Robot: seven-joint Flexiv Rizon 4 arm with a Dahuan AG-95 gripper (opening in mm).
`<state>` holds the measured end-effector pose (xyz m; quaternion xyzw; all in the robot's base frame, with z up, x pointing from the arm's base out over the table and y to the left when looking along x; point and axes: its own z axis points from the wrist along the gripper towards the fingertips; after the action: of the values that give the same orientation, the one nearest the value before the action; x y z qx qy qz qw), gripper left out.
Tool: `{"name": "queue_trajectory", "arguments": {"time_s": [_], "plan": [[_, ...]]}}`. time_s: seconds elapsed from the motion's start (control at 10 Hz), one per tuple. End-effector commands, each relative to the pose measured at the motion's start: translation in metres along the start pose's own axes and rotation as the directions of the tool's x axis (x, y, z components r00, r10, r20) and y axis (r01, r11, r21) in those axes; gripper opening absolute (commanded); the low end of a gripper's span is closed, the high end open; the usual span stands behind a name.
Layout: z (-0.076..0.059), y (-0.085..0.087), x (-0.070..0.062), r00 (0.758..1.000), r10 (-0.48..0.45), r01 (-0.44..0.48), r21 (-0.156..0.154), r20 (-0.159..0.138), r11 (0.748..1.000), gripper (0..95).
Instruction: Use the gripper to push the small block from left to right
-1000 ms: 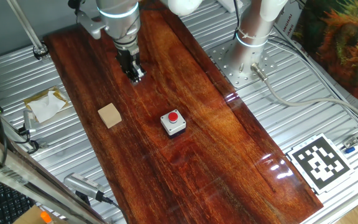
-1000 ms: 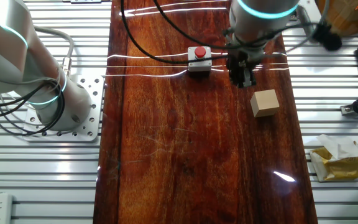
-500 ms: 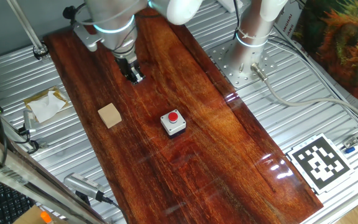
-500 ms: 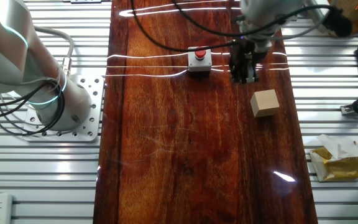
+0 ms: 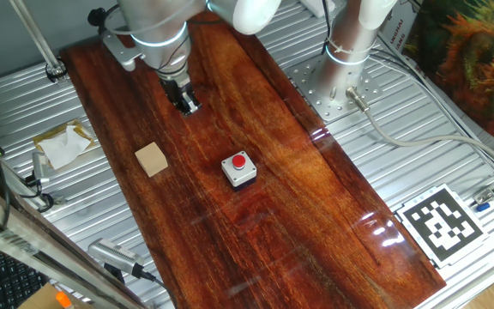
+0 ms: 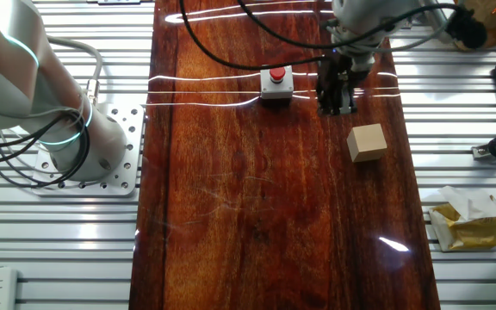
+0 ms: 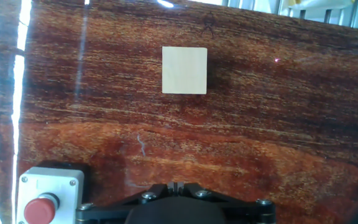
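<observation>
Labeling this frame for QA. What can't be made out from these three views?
- Hand view: the gripper shows only as a black sliver at the bottom edge; its tips are in view, close together.
- Hand view: the button box is cropped by the bottom edge.
- Both fixed views: the jaws are too small to read their gap, or their height above the wooden board.
- Fixed views: the small block is plain; the faces turned away are hidden.

Small block (image 5: pixel 152 159): plain light-tan wooden cube, unmarked, flat on the dark wooden worktop (image 5: pixel 298 215), upright, faces slightly skewed to the worktop edges. Lies near the red-button box (image 5: pixel 239 169), apart from it, nothing touching it.
</observation>
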<state>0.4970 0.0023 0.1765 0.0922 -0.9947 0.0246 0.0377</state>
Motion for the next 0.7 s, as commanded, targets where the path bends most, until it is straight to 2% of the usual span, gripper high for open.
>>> {"name": "queue_trajectory", "arguments": {"time_s": [0.1, 0.4, 0.5, 0.6, 0.7], "plan": [[0.0, -0.001, -0.001, 1.0, -0.003, 0.003, 0.001, -0.002, 1.0, 0.0], [0.002, -0.003, -0.008, 1.0, -0.003, 0.003, 0.001, 0.0, 1.0, 0.0], [-0.001, -0.005, -0.019, 1.0, -0.001, 0.001, 0.0, 0.0, 1.0, 0.0], [-0.004, -0.009, -0.036, 1.0, -0.003, 0.003, 0.005, -0.002, 1.0, 0.0], [-0.004, -0.01, -0.041, 1.0, -0.004, 0.004, 0.005, 0.0, 1.0, 0.0]]}}
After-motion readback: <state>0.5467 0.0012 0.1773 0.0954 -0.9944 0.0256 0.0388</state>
